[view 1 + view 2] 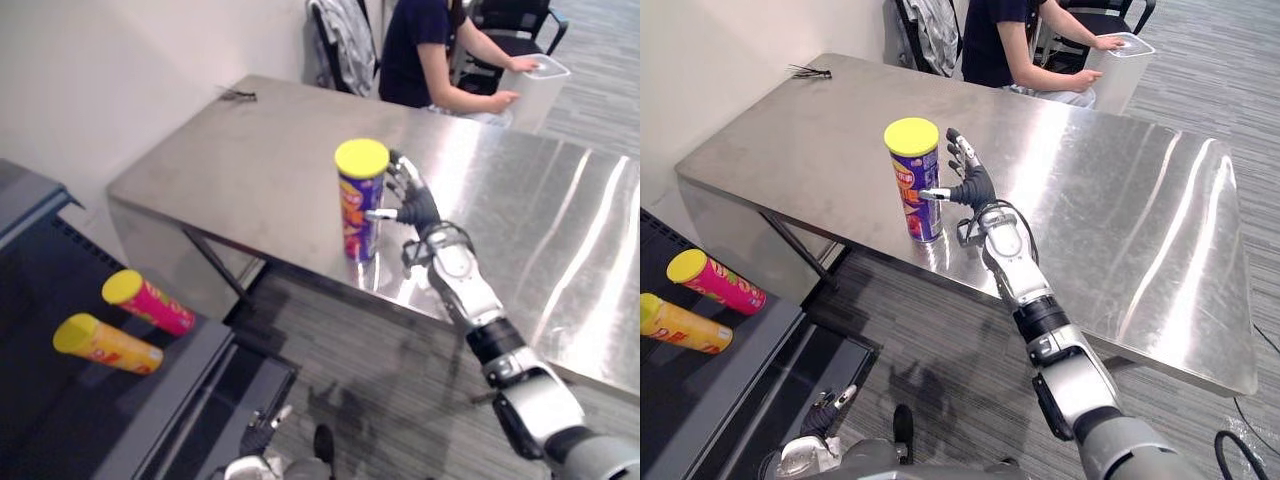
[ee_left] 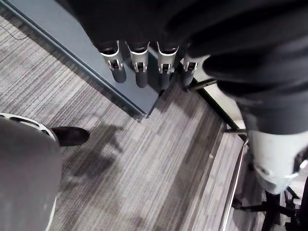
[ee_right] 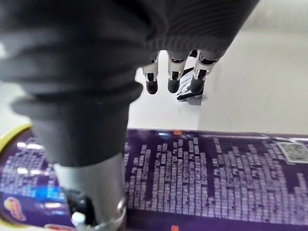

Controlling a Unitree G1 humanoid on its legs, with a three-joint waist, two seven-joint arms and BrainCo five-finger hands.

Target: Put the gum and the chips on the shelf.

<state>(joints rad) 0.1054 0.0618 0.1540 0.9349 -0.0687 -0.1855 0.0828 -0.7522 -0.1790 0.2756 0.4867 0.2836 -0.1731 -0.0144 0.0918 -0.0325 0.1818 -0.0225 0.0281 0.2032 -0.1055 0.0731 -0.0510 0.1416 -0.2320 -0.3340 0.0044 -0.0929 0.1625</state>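
Partly done: pink can [image 1: 150, 303], orange can [image 1: 108, 344] stand on shelf [image 1: 175, 395], lower left.
Purple can [image 1: 360, 205] stands mid-frame, right hand [image 1: 412, 198] spread beside it.

Can [image 1: 360, 212] on table [image 1: 230, 165] (shelf [image 1: 50, 255] to its left)

A long steel table [image 1: 250, 160] stands with one short edge near a plain white wall [image 1: 90, 70], and bright streaks of light lie on its surface. The floor [image 1: 330, 320] is grey striped carpet. A dark shelf [image 1: 160, 400] stands near the table's front corner. Behind the far edge is a black chair [image 1: 515, 25], and a grey jacket [image 1: 345, 45] hangs over another.
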